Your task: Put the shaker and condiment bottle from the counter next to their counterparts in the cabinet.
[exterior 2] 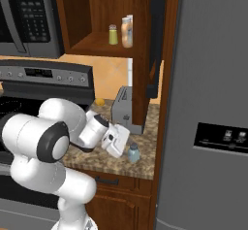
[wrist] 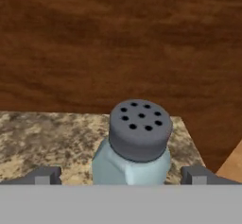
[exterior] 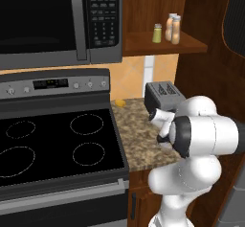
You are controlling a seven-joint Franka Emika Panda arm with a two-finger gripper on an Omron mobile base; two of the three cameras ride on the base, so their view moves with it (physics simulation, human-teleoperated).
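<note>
The pale teal-blue shaker (wrist: 137, 142) with its grey holed top stands upright on the speckled counter (wrist: 52, 138), close to the dark wood side wall. My gripper (wrist: 122, 176) is open, one fingertip (wrist: 45, 176) on each side of the shaker, neither touching it. From the right base, the shaker (exterior 2: 133, 153) sits near the counter's front edge with my gripper (exterior 2: 123, 146) right beside it. On the cabinet shelf (exterior: 143, 44) stand a yellow-green shaker (exterior: 157, 33) and two look-alike pale-orange bottles (exterior: 173, 28) side by side.
A grey toaster (exterior 2: 123, 108) stands at the back of the counter, with a small yellow item (exterior: 120, 103) left of it. The black stove (exterior: 57, 140) and microwave (exterior: 57, 20) are to the left. A grey fridge (exterior 2: 213, 103) rises to the right.
</note>
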